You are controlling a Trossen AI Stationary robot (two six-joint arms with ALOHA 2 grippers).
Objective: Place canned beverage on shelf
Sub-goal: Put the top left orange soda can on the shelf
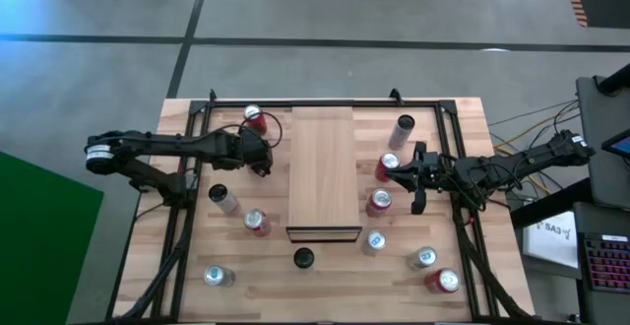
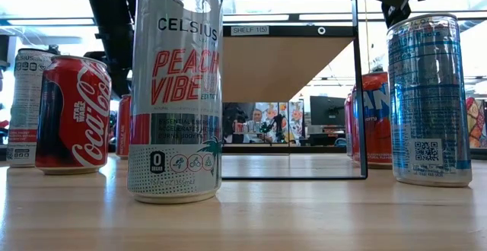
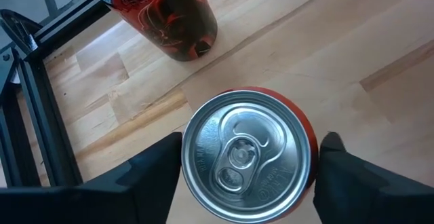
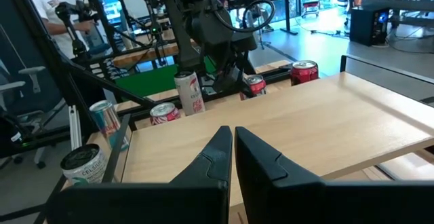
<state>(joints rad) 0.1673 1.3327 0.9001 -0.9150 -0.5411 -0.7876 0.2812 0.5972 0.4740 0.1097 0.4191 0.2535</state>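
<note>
On the table's left side, just beside the shelf (image 1: 322,170), our left gripper (image 3: 247,173) straddles a red can (image 3: 245,157), fingers either side; can't tell if they're touching yet. Can's on the tabletop, shelf bare, so we've got grip, lift & place left. Right gripper (image 4: 232,149) is closed, empty, waiting near the shelf's other side. Overhead, the arm hides that can; its label's unseen.

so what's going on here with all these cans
The left gripper is down over a red can on the table beside the shelf, its jaws either side of the can but not yet tight on it. The right gripper waits shut, empty, at the shelf's other side. No can stands on the shelf yet.
</note>
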